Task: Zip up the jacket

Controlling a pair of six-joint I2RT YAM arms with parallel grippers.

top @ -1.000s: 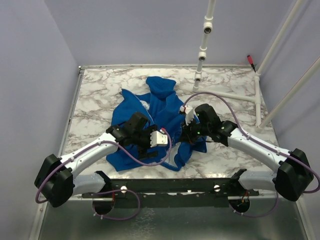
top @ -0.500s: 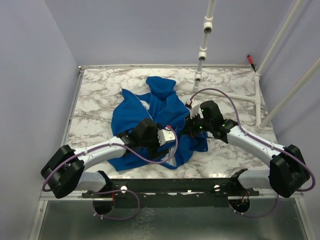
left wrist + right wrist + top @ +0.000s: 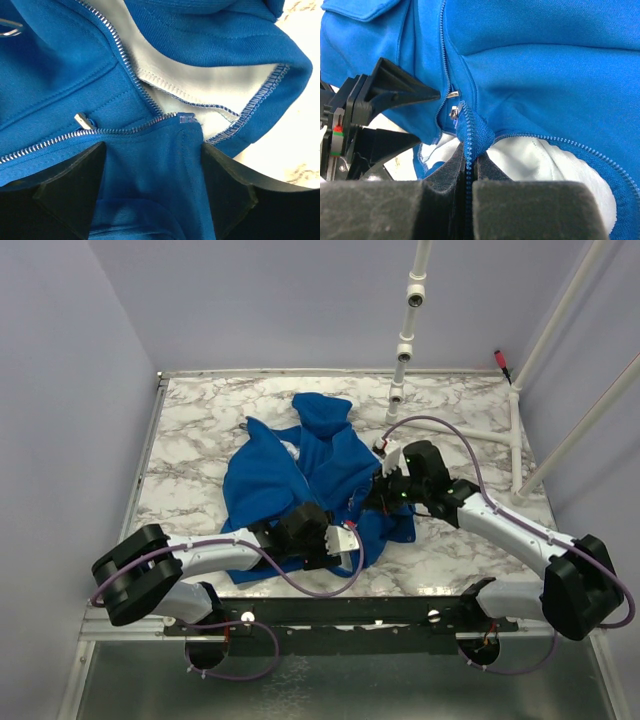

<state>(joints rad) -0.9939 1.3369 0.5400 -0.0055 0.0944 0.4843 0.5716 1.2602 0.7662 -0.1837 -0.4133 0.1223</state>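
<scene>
The blue jacket (image 3: 290,475) lies crumpled on the marble table, its pale lining (image 3: 200,82) showing. My left gripper (image 3: 345,538) is at its near hem. In the left wrist view the left gripper (image 3: 152,146) stands open, straddling a fold of blue fabric just below the zipper's lower end. The metal slider (image 3: 84,120) sits slightly left of it. My right gripper (image 3: 385,490) is shut on the jacket's zipper edge (image 3: 470,127), with the teeth running down between its pads. Two small metal zipper parts (image 3: 453,102) sit just beyond its tips.
A white pipe frame (image 3: 404,350) rises at the back right, with a red-tipped piece (image 3: 501,362) beside it. The table (image 3: 190,420) is boxed in by lilac walls. Both left fingers show close to the right gripper's grip.
My left arm has swung right and toward the near edge, onto the jacket's lower hem, and its jaws have narrowed a little. The right gripper shifted slightly back, still shut on the zipper edge.
</scene>
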